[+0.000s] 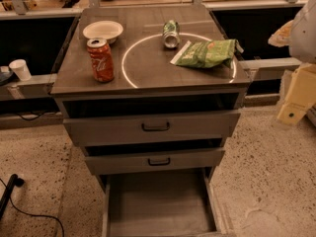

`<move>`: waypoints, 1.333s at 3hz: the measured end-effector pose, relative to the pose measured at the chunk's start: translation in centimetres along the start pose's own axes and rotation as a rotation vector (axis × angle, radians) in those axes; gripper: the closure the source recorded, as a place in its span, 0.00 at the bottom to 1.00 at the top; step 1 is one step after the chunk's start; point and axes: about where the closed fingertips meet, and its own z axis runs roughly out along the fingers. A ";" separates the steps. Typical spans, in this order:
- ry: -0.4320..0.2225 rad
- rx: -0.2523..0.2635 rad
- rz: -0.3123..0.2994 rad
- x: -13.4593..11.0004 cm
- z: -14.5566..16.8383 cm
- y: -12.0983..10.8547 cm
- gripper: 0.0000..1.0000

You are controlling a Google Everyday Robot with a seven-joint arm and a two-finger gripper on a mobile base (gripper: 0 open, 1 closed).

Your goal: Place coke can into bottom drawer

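The coke can point(100, 59), red with white script and a silver top, stands upright on the left front of the cabinet top point(148, 73). The bottom drawer point(158, 206) is pulled out wide at the bottom of the view, and its flat grey floor is bare. My arm and gripper point(295, 100) show as white and cream parts at the right edge. They are beside the cabinet's right side, far from the can and above the floor. The gripper holds nothing that I can see.
A white bowl point(102, 30) sits behind the coke can. A green-and-silver can point(171, 33) lies on its side at the back middle, with a green chip bag point(207, 53) to its right. The two upper drawers point(155, 127) are slightly open. A black cable point(19, 201) lies on the floor at left.
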 end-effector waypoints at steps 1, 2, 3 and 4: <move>0.000 0.000 0.000 0.0 0.0 0.0 0.00; -0.036 -0.015 -0.067 -4.1 1.9 -2.5 0.00; -0.104 -0.074 -0.233 -14.7 7.6 -6.6 0.00; -0.135 -0.114 -0.314 -21.2 11.4 -8.3 0.00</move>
